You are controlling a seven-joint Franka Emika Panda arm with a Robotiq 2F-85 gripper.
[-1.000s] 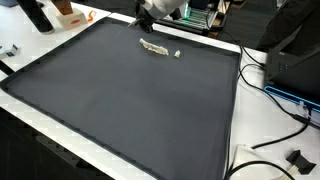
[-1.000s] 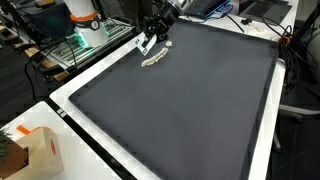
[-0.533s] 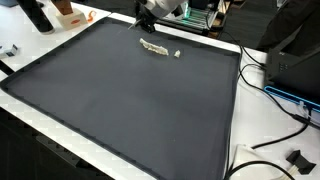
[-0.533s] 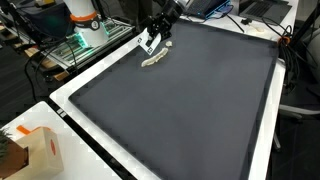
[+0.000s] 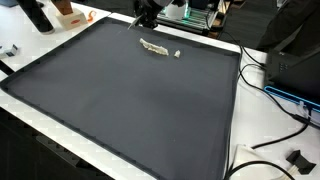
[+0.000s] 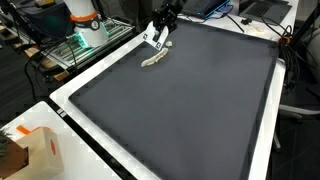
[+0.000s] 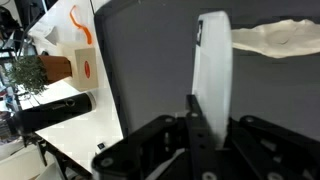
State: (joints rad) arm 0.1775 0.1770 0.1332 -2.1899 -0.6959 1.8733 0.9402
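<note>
white piece pointed slantwise down from the gripper, clamped at its upper end and held off the dark mat near the mat's far edge. a pale crumpled strip lay on the mat just beside it, not touching. a small white bit sat near the strip. a box and a plant stood on the counter past the mat.
</note>
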